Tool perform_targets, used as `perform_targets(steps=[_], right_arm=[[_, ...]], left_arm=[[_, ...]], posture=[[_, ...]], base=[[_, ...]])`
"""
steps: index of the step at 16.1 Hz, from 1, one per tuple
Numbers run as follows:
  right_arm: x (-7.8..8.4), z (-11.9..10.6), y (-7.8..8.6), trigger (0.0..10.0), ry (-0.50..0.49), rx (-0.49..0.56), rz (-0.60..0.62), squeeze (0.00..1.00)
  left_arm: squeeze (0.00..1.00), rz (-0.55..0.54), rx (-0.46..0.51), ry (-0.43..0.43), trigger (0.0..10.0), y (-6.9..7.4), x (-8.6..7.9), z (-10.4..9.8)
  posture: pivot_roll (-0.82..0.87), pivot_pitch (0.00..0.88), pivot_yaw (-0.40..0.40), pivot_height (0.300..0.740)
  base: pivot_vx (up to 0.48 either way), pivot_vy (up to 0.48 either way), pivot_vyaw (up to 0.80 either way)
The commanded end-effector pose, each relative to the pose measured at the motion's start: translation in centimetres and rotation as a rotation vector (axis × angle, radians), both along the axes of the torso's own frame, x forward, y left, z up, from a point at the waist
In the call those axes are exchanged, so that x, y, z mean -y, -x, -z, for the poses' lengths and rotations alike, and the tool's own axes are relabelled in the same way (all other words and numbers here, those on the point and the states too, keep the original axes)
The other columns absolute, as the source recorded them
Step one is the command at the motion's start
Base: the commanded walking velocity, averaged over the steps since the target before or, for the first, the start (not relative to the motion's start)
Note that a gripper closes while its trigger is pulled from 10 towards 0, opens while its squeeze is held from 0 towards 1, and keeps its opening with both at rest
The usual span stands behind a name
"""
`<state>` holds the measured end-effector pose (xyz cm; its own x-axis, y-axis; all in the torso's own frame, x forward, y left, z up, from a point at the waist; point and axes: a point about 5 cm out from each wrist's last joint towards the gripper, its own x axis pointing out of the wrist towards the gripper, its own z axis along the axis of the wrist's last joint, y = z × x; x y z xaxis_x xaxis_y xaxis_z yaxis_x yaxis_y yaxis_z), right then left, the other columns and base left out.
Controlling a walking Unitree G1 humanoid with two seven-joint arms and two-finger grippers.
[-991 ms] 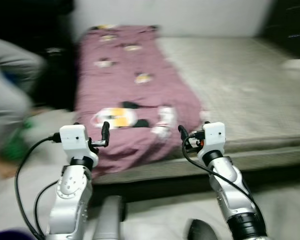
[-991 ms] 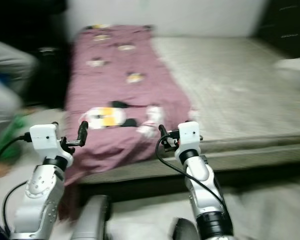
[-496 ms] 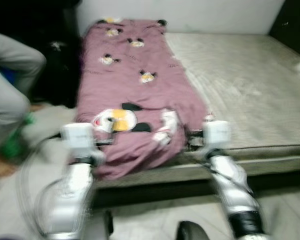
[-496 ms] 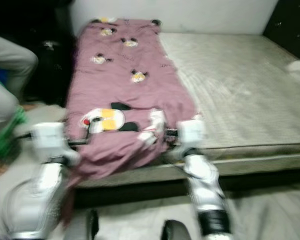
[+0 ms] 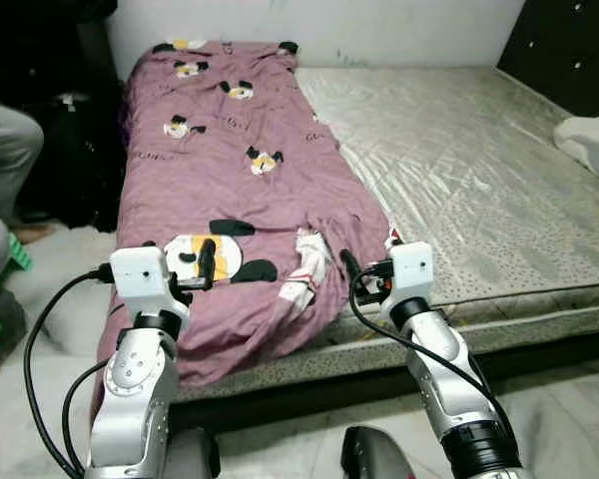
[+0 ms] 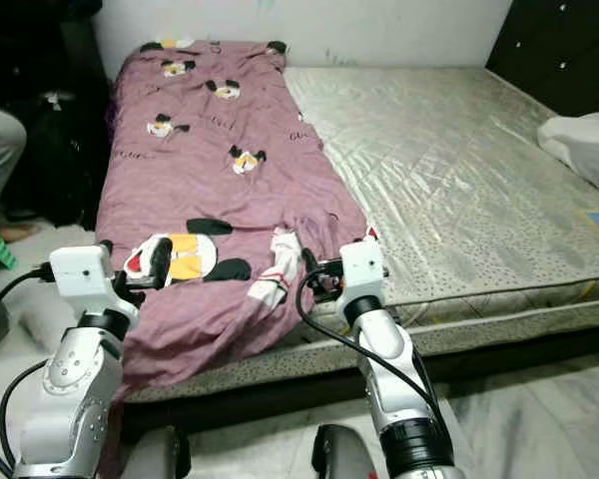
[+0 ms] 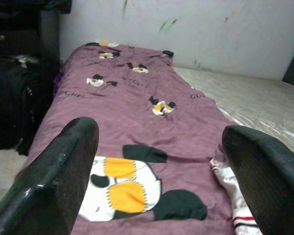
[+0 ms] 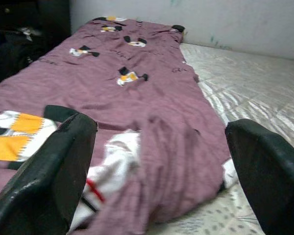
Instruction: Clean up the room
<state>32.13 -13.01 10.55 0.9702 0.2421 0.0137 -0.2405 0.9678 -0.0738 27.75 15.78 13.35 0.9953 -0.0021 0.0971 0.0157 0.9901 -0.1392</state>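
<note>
Both tools wide at the bed's foot.
Left tool and right tool gape over the purple blanket; a one-sided grab could drag it off the mattress.

Purple blanket spread lengthwise on the bed.
Cartoon mouse prints are seen on it; its near end is rumpled and draped over the mattress edge, along the bed's left side.

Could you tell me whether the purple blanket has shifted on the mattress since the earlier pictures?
No. The purple blanket covers the same left strip of the mattress, its rumpled corner at the near edge; the camera moved.
</note>
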Motion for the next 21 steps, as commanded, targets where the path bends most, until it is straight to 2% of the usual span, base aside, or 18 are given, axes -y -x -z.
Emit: perform_targets(steps=[1,11,15,19,21], right_arm=[[1.21,-0.24,-0.09,10.0,0.011,0.009,0.033,0.00],[1.21,-0.08,-0.11,10.0,0.018,0.006,0.038,0.00],[1.31,0.00,-0.13,10.0,0.016,0.004,0.036,0.00],[1.30,0.13,-0.17,10.0,0.013,-0.006,0.036,0.00],[1.32,0.12,-0.20,10.0,0.016,-0.004,0.032,0.00]], left_arm=[[0.00,0.034,0.009,0.003,10.0,-0.08,0.94,-0.23],[0.00,0.055,0.016,0.015,10.0,-0.16,1.14,-0.37],[0.00,0.030,-0.013,0.014,10.0,-0.38,1.45,-0.14],[0.00,0.023,-0.014,0.011,10.0,-0.30,1.19,-0.05],[0.00,0.012,-0.015,0.007,10.0,-0.27,1.13,-0.05]], posture=[[0.01,0.032,-0.052,0.593],[0.00,0.032,-0.047,0.593],[0.00,0.033,-0.049,0.593],[0.01,0.037,-0.052,0.549],[0.01,0.038,-0.053,0.544]], base=[[0.300,0.000,0.00],[0.466,0.000,0.09],[0.000,0.000,0.00],[0.000,0.000,0.00],[0.000,0.000,0.00]])
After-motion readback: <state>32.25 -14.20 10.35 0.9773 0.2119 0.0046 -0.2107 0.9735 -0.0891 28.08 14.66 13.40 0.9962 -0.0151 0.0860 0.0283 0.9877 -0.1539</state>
